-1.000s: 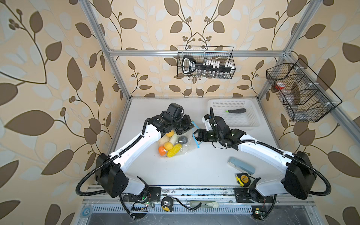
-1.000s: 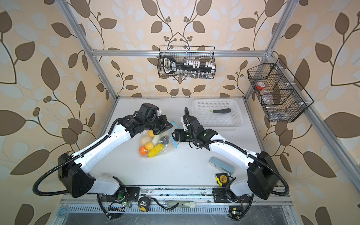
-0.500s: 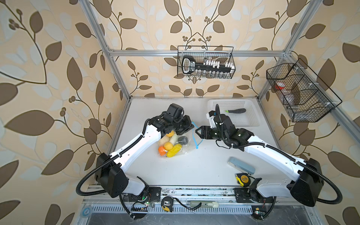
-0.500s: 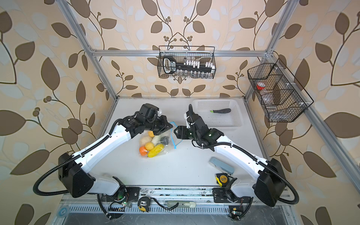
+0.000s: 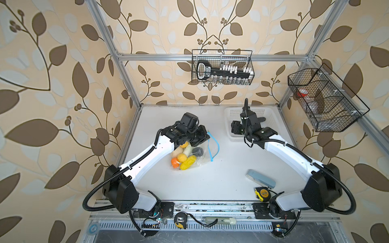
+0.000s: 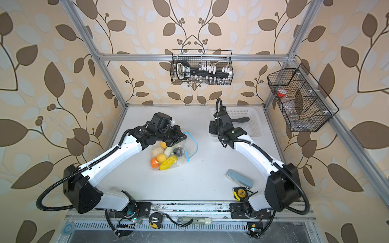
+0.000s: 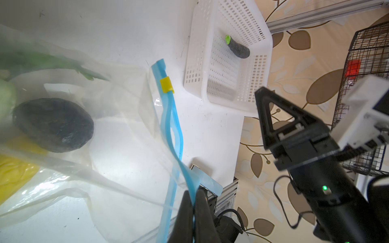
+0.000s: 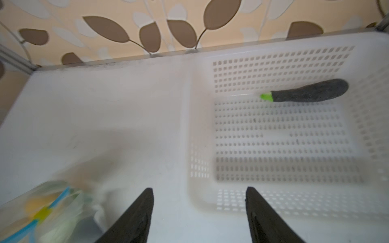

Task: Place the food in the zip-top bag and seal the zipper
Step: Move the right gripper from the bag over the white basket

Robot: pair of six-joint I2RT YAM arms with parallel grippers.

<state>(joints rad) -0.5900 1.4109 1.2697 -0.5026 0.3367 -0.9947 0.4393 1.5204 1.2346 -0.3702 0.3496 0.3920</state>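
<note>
The clear zip-top bag (image 5: pixel 190 154) lies mid-table, holding orange, yellow, beige, pale and dark food pieces (image 5: pixel 186 161). Its light-blue zipper (image 7: pixel 170 117) stands partly apart, with the yellow slider (image 7: pixel 167 84) near the far end. My left gripper (image 7: pixel 193 196) is shut on the blue strip at the bag's mouth (image 5: pixel 203 136). One dark green food piece with a bright green tip (image 8: pixel 309 91) lies in the white basket (image 8: pixel 189 126). My right gripper (image 8: pixel 199 193) is open and empty, hovering over the basket's corner nearest the bag (image 5: pixel 235 127).
The white perforated basket (image 5: pixel 227 117) stands at the back right. A pale blue-grey case (image 5: pixel 261 181) and a yellow tape measure (image 5: pixel 262 193) lie at the front right. Wire baskets hang on the back wall (image 5: pixel 222 67) and the right wall (image 5: pixel 324 98).
My right gripper has pulled away from the bag's mouth, rising back and right to the basket. The left gripper has held still on the zipper strip.
</note>
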